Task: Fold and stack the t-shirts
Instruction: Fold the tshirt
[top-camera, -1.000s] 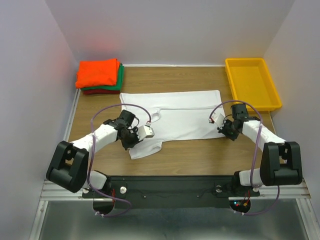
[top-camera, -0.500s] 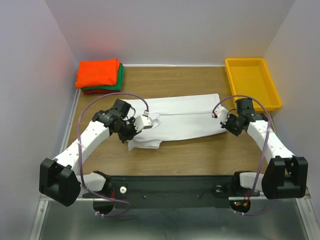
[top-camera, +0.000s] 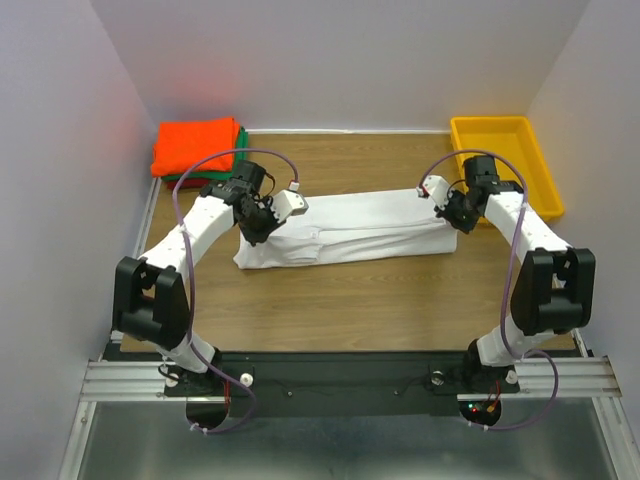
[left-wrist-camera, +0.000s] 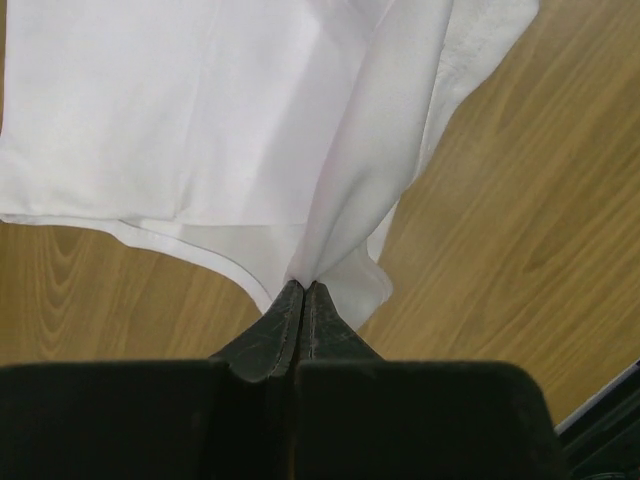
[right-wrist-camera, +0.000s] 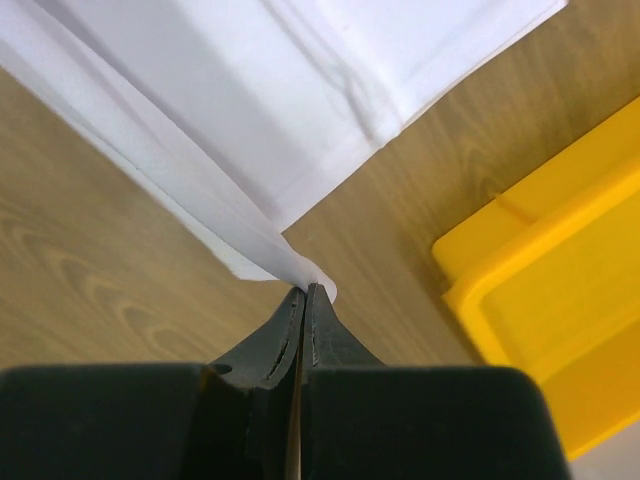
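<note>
The white t-shirt lies as a long folded band across the middle of the table. My left gripper is shut on its left end, the cloth pinched at the fingertips and spreading away over the white t-shirt. At the band's right end my right gripper is shut on a thin edge of the white t-shirt, held right at the tip. A folded stack with an orange t-shirt on top and green and dark red edges below sits at the back left corner.
A yellow plastic tray stands at the back right, close beside my right gripper, and its corner shows in the right wrist view. White walls close in the table on three sides. Bare wood lies in front of the shirt.
Both grippers have carried the shirt's near edge away from me and over the far part, so the spread shirt is now a narrow folded band. Both arms have reached farther back.
</note>
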